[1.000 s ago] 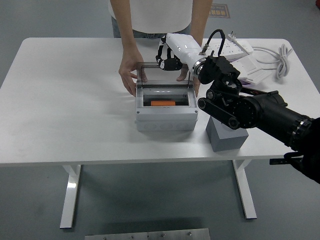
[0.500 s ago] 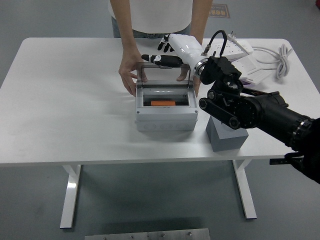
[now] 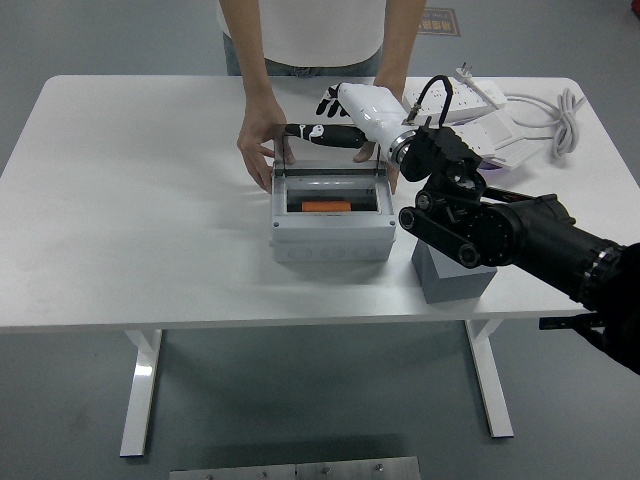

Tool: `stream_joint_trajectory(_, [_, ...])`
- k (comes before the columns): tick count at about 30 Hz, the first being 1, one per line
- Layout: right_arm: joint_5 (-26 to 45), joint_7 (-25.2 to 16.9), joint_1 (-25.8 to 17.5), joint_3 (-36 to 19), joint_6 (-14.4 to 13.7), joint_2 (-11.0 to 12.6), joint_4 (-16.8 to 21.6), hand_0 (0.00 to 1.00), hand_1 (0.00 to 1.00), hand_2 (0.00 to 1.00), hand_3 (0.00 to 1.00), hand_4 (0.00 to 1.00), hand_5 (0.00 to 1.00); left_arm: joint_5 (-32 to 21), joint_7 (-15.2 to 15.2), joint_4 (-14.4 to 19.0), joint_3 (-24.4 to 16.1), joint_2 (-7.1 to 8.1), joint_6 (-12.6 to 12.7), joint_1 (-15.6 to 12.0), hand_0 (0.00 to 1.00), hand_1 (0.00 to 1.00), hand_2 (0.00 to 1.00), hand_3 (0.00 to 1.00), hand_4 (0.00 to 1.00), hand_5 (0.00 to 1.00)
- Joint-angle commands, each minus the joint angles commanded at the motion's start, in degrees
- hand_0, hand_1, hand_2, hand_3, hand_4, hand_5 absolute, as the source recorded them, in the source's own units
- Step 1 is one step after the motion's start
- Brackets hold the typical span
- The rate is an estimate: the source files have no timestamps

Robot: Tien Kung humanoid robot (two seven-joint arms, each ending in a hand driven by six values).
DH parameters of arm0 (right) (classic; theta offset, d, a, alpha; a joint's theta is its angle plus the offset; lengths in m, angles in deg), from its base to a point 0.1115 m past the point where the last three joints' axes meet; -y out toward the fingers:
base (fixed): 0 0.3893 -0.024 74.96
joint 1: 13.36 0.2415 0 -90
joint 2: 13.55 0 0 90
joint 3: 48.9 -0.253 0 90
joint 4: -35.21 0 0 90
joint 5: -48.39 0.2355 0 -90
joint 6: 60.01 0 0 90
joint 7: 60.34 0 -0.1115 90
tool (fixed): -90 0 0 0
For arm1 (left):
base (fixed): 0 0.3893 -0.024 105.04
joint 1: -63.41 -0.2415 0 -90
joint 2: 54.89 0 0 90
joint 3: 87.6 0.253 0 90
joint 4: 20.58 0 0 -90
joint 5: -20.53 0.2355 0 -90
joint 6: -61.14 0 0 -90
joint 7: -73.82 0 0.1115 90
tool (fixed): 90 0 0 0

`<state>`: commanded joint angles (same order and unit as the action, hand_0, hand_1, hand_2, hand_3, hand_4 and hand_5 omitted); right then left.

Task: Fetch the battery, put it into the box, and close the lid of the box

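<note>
The right hand sits at upper centre of the frame, fingers extended and apart, grasping nothing; one black finger lies along the top edge of the raised transparent lid.

Risk: the lid stands upright, so a push placed off-centre or too high may slide off the edge instead of swinging the lid down. The person's hands brace the box at its far corners, close to the lid's hinge side and to the robot's finger. A fast closing stroke could pinch them or shift the box toward the grey block at its right.

Contents: the box, at centre frame, holds the orange battery in its open compartment. The left hand is out of view.
</note>
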<state>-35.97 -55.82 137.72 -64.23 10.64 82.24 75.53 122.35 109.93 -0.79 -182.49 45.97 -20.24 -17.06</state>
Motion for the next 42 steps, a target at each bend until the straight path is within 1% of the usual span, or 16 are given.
stream_joint_trajectory(10, [-0.41, 0.95, -0.48, 1.00, -0.03, 0.20, 0.48, 0.779, 0.637, 0.642, 0.646, 0.998, 0.981, -0.26, -0.18, -0.07, 0.21, 0.00, 0.24, -0.04, 0.443, 0.648, 0.652, 0.655, 0.787, 0.922])
stream_joint_trajectory(16, [-2.06, 2.09, -0.01, 1.56, -0.40, 0.64, 1.27, 0.777, 0.639, 0.647, 0.652, 0.998, 0.982, -0.48, -0.24, -0.09, 0.38, 0.02, 0.51, -0.14, 0.443, 0.648, 0.652, 0.654, 0.787, 0.921])
stream_joint_trajectory(17, [-2.45, 2.36, 0.13, 1.67, -0.45, 0.70, 1.38, 0.571, 0.549, 0.635, 0.654, 0.998, 0.985, -0.56, -0.24, -0.10, 0.43, 0.05, 0.58, -0.19, 0.443, 0.648, 0.652, 0.655, 0.786, 0.921])
stream_joint_trajectory(22, [-3.09, 2.94, 0.21, 2.07, -0.53, 0.94, 1.63, 0.571, 0.549, 0.635, 0.654, 0.998, 0.985, -0.91, -0.29, -0.13, 0.61, 0.12, 0.88, -0.30, 0.443, 0.648, 0.652, 0.655, 0.786, 0.921])
stream_joint_trajectory(23, [-3.12, 3.01, 0.14, 2.19, -0.52, 0.97, 1.66, 0.327, 0.432, 0.612, 0.653, 0.998, 0.994, -1.04, -0.31, -0.13, 0.67, 0.12, 0.94, -0.32, 0.443, 0.648, 0.652, 0.655, 0.787, 0.922])
stream_joint_trajectory(28, [-2.96, 3.10, -0.40, 2.84, -0.49, 1.07, 1.66, 0.327, 0.432, 0.612, 0.653, 0.998, 0.994, -1.41, -0.28, -0.13, 0.86, -0.01, 1.12, -0.49, 0.443, 0.648, 0.652, 0.655, 0.787, 0.922])
stream_joint_trajectory(29, [-2.95, 3.12, -0.49, 2.98, -0.50, 1.08, 1.65, 0.175, 0.309, 0.521, 0.651, 0.998, 0.998, -1.45, -0.28, -0.13, 0.89, -0.02, 1.16, -0.52, 0.443, 0.648, 0.652, 0.656, 0.787, 0.922])
stream_joint_trajectory(34, [-3.18, 3.23, -0.49, 3.34, -0.50, 1.18, 1.67, 0.175, 0.309, 0.521, 0.651, 0.998, 0.998, -1.41, -0.33, -0.14, 0.90, 0.06, 1.36, -0.55, 0.443, 0.648, 0.652, 0.656, 0.787, 0.922])
stream_joint_trajectory(35, [-3.29, 3.28, -0.40, 3.36, -0.47, 1.22, 1.69, 0.140, 0.272, 0.478, 0.646, 0.998, 0.998, -1.43, -0.34, -0.16, 0.93, 0.08, 1.39, -0.55, 0.443, 0.648, 0.652, 0.656, 0.786, 0.923])
stream_joint_trajectory(42, [-3.69, 3.57, 0.17, 3.65, -0.25, 1.36, 1.82, 0.131, 0.273, 0.474, 0.649, 0.998, 0.998, -1.58, -0.27, -0.18, 1.12, 0.12, 1.58, -0.63, 0.443, 0.648, 0.651, 0.656, 0.786, 0.923])
